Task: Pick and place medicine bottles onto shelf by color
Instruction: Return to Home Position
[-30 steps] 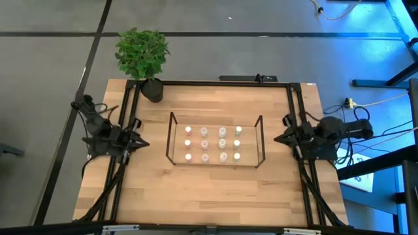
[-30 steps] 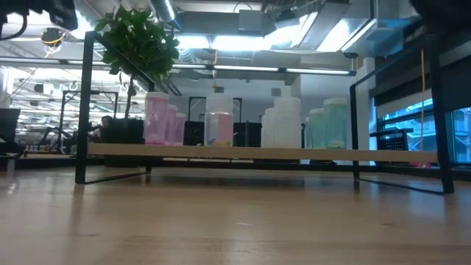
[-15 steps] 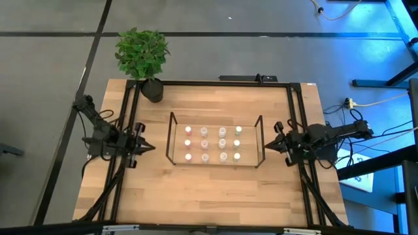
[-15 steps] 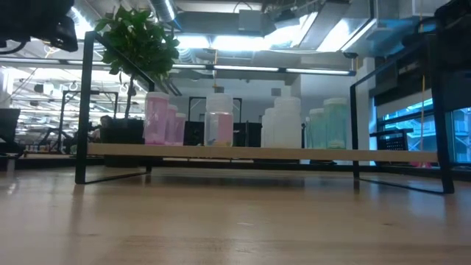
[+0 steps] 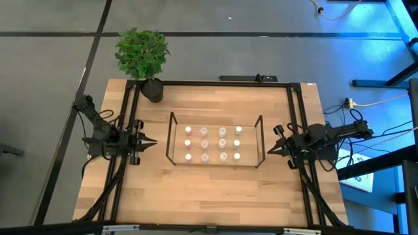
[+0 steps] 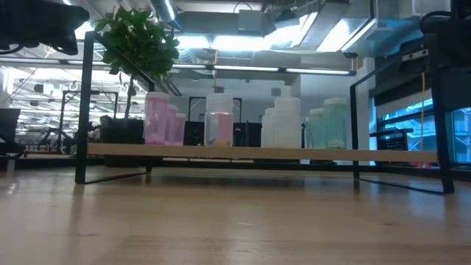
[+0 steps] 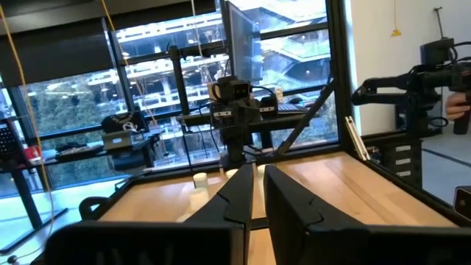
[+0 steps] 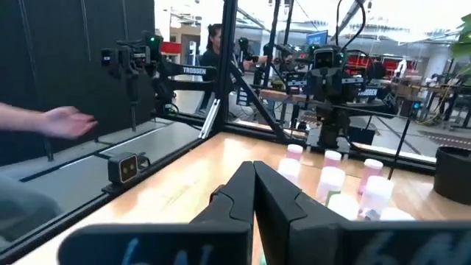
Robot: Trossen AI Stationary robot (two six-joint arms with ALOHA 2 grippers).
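Left gripper: well above the worktop, jaws drawn in to a hairline slit, nothing held. Right gripper: jaws pressed together, nothing held.

Both sets of tips point at the shelf, which stands between them and touches neither. The right tips are nearer its end rods than the left tips are.

Shelf contents: twelve medicine bottles, upright on the wooden board in four columns of three.
- Column nearest the left jaws: pink.
- Next: pale pink.
- Next: grey-clear.
- Column nearest the right jaws: green.

A potted plant sits at a worktop corner on the left jaws' side, well apart from them. In the right wrist view, a person's hand shows outside the worktop's black frame.
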